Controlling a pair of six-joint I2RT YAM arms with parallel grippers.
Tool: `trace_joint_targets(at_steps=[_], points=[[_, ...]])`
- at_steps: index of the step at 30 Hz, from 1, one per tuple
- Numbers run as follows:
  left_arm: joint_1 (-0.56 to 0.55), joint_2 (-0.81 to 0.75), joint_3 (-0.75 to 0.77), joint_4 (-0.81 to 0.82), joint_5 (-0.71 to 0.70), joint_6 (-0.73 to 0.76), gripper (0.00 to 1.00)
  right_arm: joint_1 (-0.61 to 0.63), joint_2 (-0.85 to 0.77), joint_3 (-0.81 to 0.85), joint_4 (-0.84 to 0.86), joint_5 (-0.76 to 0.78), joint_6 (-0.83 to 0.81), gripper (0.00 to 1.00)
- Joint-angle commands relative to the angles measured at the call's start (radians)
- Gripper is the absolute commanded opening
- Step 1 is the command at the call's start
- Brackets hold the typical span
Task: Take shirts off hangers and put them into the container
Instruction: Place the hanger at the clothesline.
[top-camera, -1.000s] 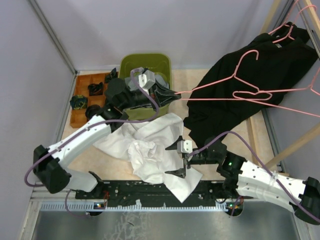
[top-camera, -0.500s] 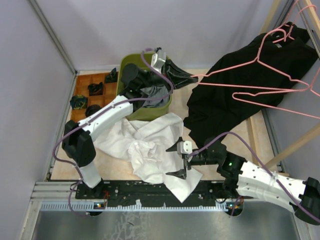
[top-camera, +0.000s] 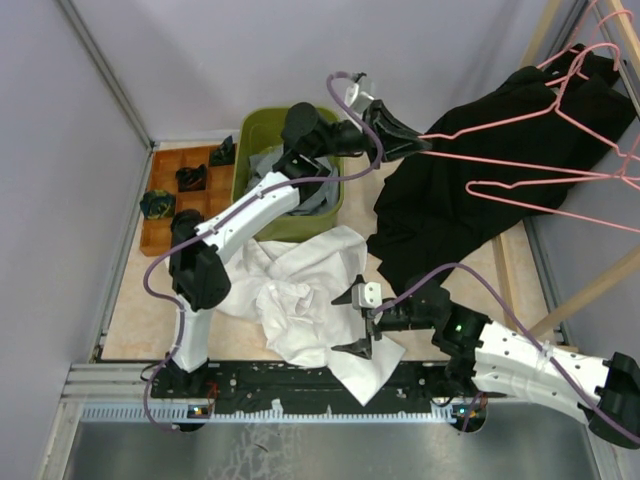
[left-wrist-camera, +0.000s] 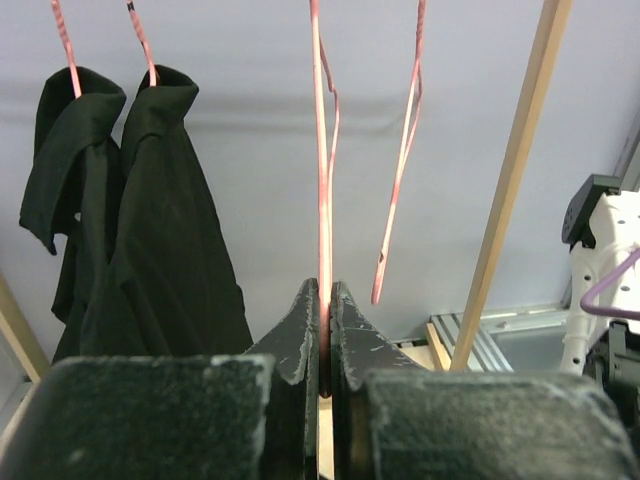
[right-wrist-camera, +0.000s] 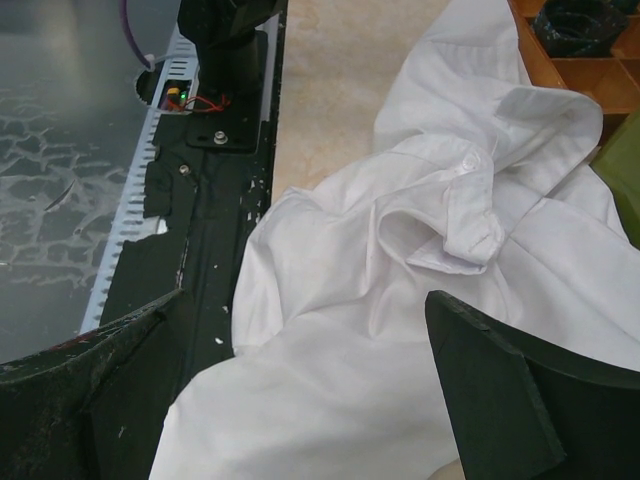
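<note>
The left gripper (top-camera: 420, 143) is raised over the far side of the table, its two dark fingers pressed together on the thin pink wire hanger (left-wrist-camera: 322, 180). In the left wrist view the wire runs straight up out of the pinched tips, and a second pink wire (left-wrist-camera: 400, 170) hangs free just beside it. The held hanger is bare, a long narrow triangle reaching to the right toward the light wooden rack poles (left-wrist-camera: 510, 190). Two floppy black cloth shirts (top-camera: 450, 210) hang from pink hangers at the rack. Their collars sit high at the right and their bodies spread down in one dark mass onto the table. The crumpled white cloth shirt (top-camera: 300, 290) lies on the table in front of the olive-green rectangular plastic tub (top-camera: 255, 125). It is bunched in soft folds, with a buttoned cuff or collar edge turned up, and one corner reaches the black base rail at the near edge. Grey cloth (top-camera: 320, 195) lies inside the tub, partly hidden by the left arm. The right gripper (top-camera: 352, 322) hovers low over the near part of the white shirt with its fingers spread wide apart and nothing between them. A brown wooden compartment tray (top-camera: 165, 235) with dark objects in some cells sits to the left of the tub.
</note>
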Motion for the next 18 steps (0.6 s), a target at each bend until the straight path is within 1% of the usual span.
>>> trace_joint_targets(at_steps=[1, 8, 13, 18], points=[[-0.04, 0.035, 0.129, -0.075, -0.044, 0.042, 0.0, 0.007, 0.006, 0.02, 0.032, -0.007, 0.002, 0.99], [-0.074, 0.116, 0.264, -0.144, -0.071, 0.054, 0.0, 0.007, 0.0, 0.016, 0.023, -0.004, 0.01, 0.99], [-0.113, 0.144, 0.295, -0.165, -0.098, 0.091, 0.0, 0.007, -0.017, 0.005, 0.018, -0.001, 0.014, 0.99], [-0.128, 0.185, 0.335, -0.178, -0.118, 0.091, 0.0, 0.007, -0.03, 0.001, 0.01, 0.005, 0.014, 0.99]])
